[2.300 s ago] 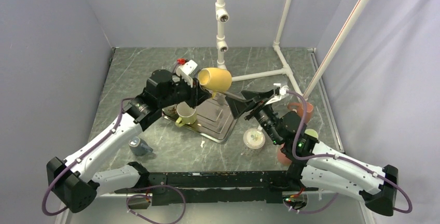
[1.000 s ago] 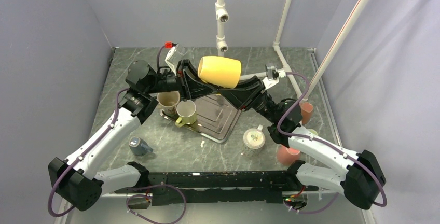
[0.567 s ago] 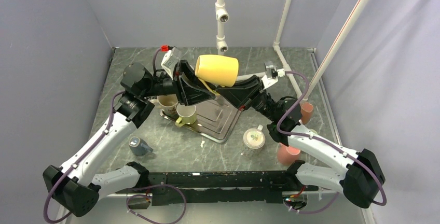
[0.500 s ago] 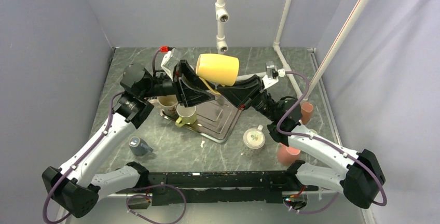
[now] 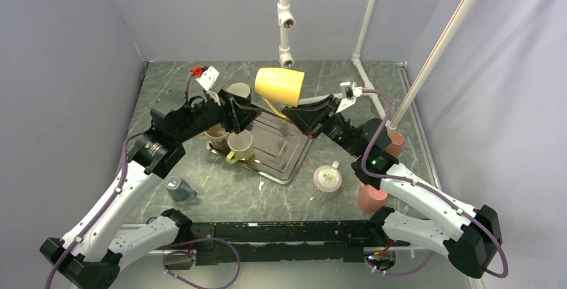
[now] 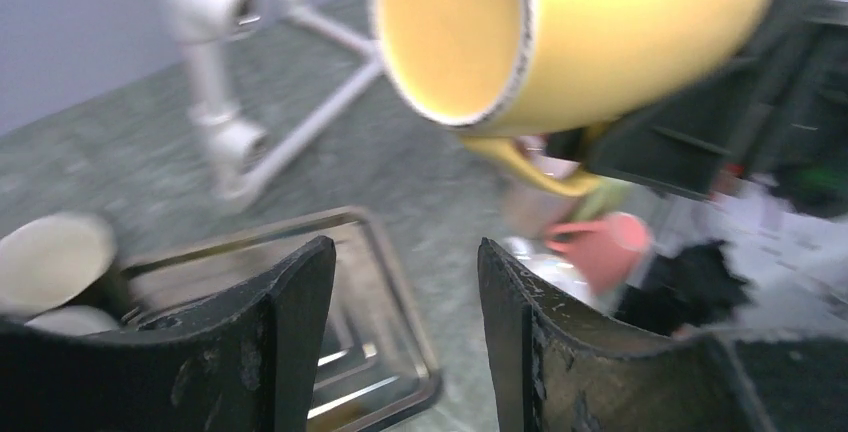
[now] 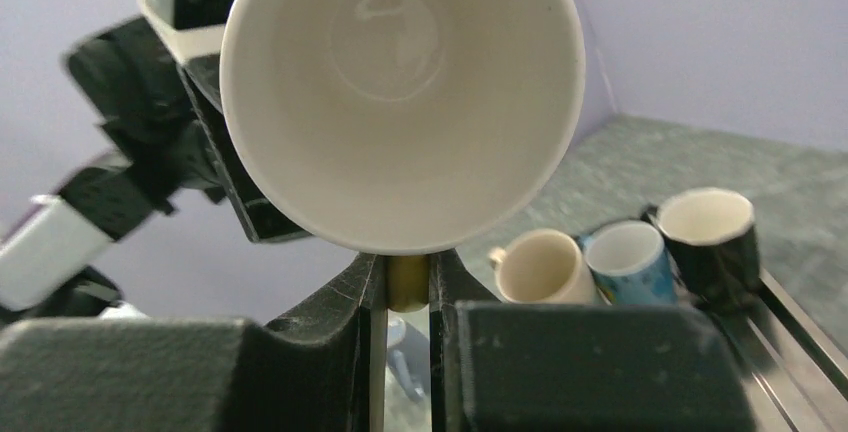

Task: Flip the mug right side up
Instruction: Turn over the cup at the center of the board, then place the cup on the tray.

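I've got the yellow mug (image 5: 279, 86) up in the air, well off the tabletop (image 5: 220, 192), pinched by its handle in the right hand (image 7: 408, 290). It's tipped over, not upright: the mouth slants down towards the arms, pale inside showing, handle underneath, base pointing up and away.

Mug (image 5: 279, 86) high above tray (image 5: 281, 154)
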{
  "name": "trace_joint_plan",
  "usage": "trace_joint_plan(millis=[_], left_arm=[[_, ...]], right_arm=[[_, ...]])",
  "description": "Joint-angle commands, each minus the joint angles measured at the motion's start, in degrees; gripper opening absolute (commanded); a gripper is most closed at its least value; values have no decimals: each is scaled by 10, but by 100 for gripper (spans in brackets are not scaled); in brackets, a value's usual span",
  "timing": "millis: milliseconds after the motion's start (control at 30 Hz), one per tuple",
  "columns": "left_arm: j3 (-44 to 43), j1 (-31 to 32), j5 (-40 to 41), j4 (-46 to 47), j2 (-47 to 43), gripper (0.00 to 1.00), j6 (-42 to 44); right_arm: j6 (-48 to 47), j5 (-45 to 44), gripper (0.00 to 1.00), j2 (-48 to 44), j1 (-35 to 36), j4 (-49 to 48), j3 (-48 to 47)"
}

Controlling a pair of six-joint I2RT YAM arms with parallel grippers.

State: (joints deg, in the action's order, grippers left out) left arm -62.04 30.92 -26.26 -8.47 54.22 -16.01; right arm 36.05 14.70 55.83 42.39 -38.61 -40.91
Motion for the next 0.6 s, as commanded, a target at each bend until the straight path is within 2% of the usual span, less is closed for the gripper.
trace_joint_plan(millis=[0,133,267,433,567], left_arm=[[4,1,241,-114,-26,60,73],[20,0,343,-134,-34,63,64],[17,0,409,-162,-35,64,59],[23,0,456,-172,-31,64,75],[19,0,477,-187,-20,64,81]], right_arm=[[-62,-51,0,-15,-2,107,-46],[-92,-81,0,11,-3,204,-72],[-155,-100,0,57,-3,311,-109],[-238,-98,0,133,-3,427,-172],[-259,-102,0,198,-2,495,-222]])
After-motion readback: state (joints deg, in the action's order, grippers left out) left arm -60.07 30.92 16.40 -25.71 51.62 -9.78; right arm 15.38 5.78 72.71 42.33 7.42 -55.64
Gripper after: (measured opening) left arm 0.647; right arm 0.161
